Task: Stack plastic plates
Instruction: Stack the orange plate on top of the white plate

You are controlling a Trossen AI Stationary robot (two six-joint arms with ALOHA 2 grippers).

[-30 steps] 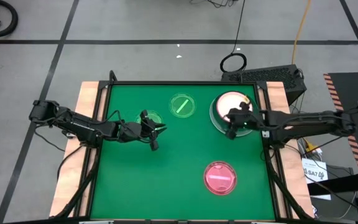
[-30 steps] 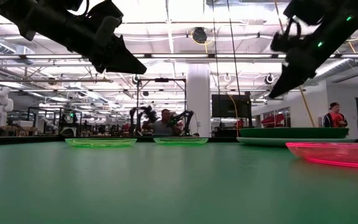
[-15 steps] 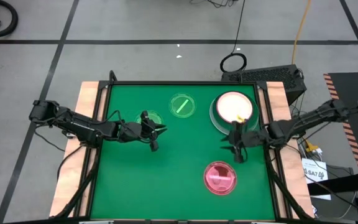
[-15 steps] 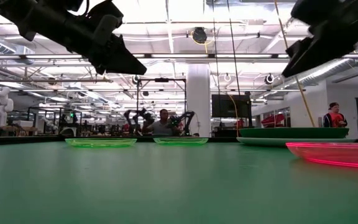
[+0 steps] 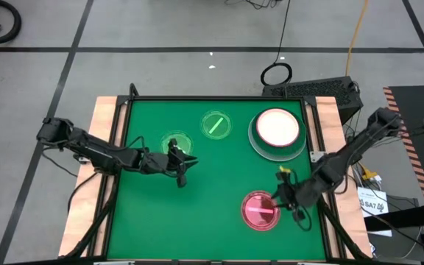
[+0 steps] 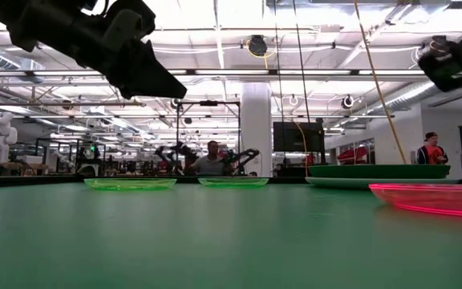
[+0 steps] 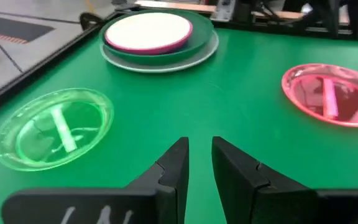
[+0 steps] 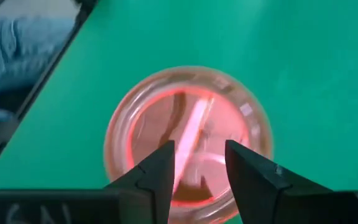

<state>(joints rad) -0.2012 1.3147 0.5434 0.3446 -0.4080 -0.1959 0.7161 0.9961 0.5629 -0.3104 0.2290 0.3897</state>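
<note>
Green table holds a plate stack upper right. Right gripper, fingers parted and empty, hangs over the pink plate lower right. Left gripper, narrowly parted and empty, sits left of centre.

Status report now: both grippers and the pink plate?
Right gripper above pink plate, jaws open, empty. Left gripper idle near green plate. Nothing in the way.

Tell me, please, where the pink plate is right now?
In the high view, the pink plate lies near the table's front right, below the stacked plates, with the right tool at its edge.
</note>
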